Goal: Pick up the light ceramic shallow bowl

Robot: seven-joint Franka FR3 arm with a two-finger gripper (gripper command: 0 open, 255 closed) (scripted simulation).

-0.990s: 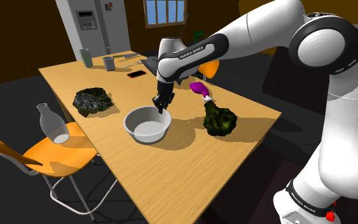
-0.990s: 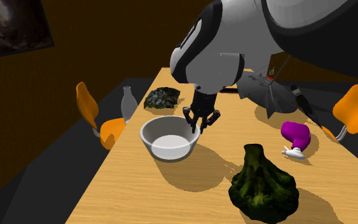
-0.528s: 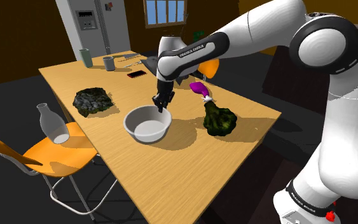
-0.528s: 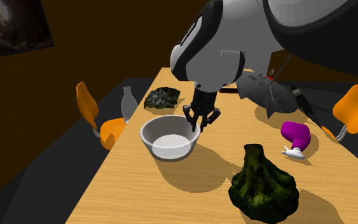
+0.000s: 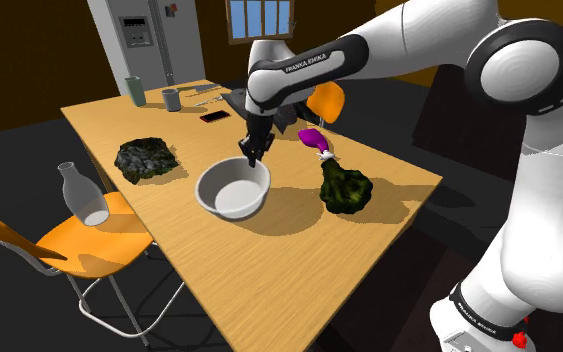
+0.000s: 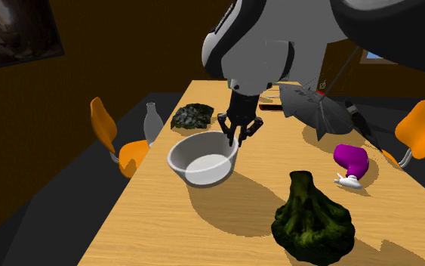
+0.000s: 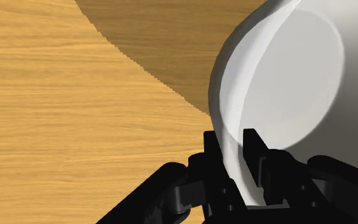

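A plain white round bowl (image 5: 234,190) is held tilted just over the wooden table (image 5: 269,270). Its rim is pinched by the black gripper (image 5: 253,156). In the wrist view, one of the fingers (image 7: 212,145) is seen outside the bowl and one inside. In the second exterior view, the bowl's shadow is seen below it.

wooden table (image 5: 269,270) bears broccoli (image 5: 345,187), purple object (image 5: 312,139), dark lump (image 5: 146,159)
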